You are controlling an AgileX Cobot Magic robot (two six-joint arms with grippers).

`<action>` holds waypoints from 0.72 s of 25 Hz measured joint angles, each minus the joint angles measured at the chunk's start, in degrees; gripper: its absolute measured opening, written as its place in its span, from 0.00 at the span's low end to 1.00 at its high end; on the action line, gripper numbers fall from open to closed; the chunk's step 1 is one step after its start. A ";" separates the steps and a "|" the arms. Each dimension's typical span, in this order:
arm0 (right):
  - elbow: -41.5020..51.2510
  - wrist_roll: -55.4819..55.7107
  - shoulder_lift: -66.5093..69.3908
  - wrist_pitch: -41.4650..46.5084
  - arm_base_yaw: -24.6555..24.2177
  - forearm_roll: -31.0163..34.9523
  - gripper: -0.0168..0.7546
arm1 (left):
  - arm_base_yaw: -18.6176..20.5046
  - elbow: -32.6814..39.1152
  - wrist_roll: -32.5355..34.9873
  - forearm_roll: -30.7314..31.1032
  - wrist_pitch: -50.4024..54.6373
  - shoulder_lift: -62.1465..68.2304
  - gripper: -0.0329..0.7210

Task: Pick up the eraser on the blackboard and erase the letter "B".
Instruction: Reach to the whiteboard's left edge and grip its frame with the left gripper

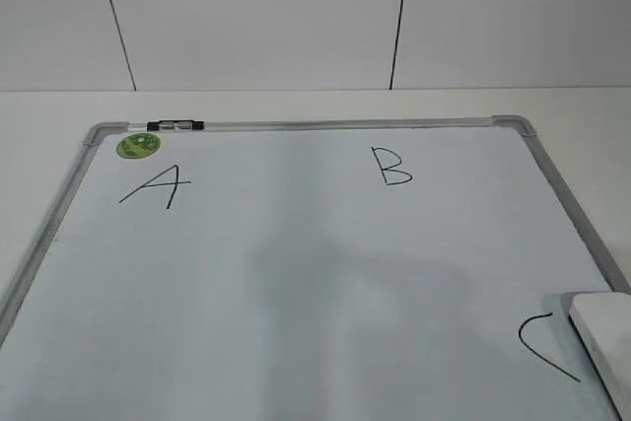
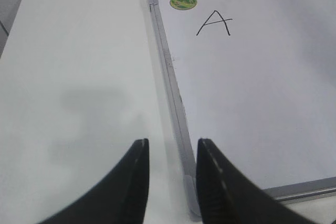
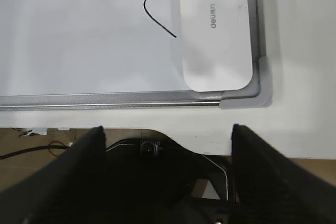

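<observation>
The blackboard is a white dry-erase board with a grey frame, lying flat on the table. The letter "B" is drawn in black near its far edge, right of centre. The white eraser lies on the board's near right corner; it also shows in the right wrist view, beside the "C". My right gripper is open and empty, hovering off the table's near edge, short of the eraser. My left gripper is open and empty above the board's left frame. Neither gripper shows in the exterior view.
A black "A" and a round green sticker sit at the board's far left, with a black-and-clear marker on the top frame. A "C" lies left of the eraser. A white wall stands behind the table.
</observation>
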 joint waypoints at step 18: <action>0.00 0.26 14.96 -0.21 0.00 -1.19 0.76 | 0.00 -12.62 0.00 -4.37 3.87 35.28 0.36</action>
